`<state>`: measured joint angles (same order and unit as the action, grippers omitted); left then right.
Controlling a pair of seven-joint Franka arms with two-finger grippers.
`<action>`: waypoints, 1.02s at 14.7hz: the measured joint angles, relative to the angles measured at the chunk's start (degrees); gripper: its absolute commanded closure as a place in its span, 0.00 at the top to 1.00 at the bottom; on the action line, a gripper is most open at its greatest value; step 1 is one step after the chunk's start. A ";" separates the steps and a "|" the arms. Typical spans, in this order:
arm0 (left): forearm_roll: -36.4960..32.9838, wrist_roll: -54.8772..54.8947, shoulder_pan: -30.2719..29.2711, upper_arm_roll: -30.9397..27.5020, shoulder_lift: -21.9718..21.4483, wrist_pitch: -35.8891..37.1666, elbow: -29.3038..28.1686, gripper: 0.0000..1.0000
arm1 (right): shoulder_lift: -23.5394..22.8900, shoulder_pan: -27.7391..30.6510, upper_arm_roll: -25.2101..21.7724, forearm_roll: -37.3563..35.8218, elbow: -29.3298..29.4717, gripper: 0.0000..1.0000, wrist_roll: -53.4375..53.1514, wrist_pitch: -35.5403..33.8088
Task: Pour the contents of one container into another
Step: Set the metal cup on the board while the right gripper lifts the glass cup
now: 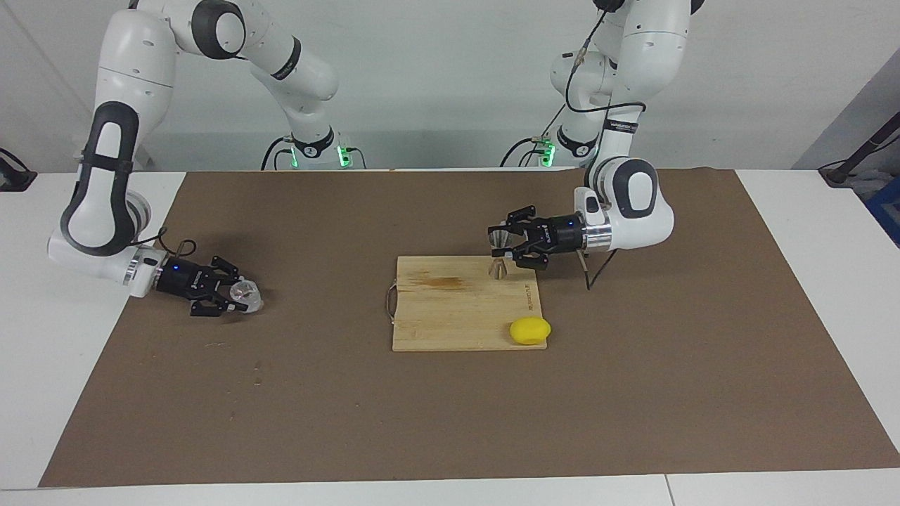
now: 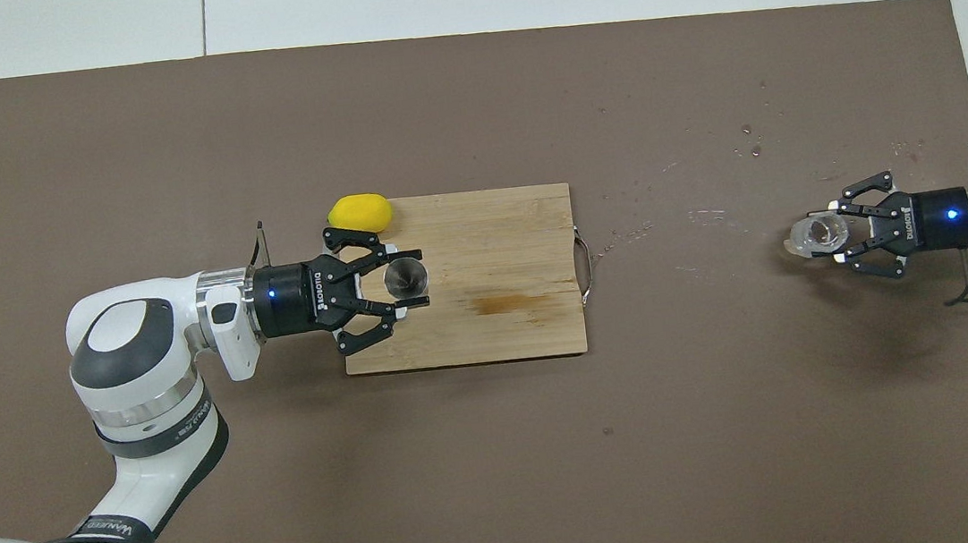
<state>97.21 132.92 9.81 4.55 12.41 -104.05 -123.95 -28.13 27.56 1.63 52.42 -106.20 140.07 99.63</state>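
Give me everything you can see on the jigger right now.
The jigger is a small silvery metal piece, hourglass-shaped: two cones joined at a narrow waist. It stands upright, open mouth up; the overhead view looks straight into its upper cone, and I cannot tell whether it holds anything. The left gripper, reaching in level, is shut on its waist. It is over the cutting board, at the corner nearer the robots toward the left arm's end. Whether its base touches the wood is unclear.

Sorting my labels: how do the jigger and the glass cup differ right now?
The jigger is metal and hourglass-shaped; the glass cup is clear and squat. The jigger is over the cutting board; the cup is at the right arm's end. Each is gripped: left gripper, right gripper.
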 measured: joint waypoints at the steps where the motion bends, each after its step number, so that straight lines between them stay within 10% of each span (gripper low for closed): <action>1: 0.92 0.11 0.76 -0.01 0.00 -1.28 -0.24 0.06 | 0.69 -0.17 0.00 0.00 0.11 0.00 -0.06 -0.06; 15: 14.89 14.56 5.72 -0.11 3.18 -6.58 -2.42 0.08 | 8.28 -6.98 0.93 5.79 -0.73 0.00 -5.94 -4.18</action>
<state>112.10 147.48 15.52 4.44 15.59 -110.63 -126.37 -19.85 20.58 2.56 58.21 -106.94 134.13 95.45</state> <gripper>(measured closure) 0.493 0.493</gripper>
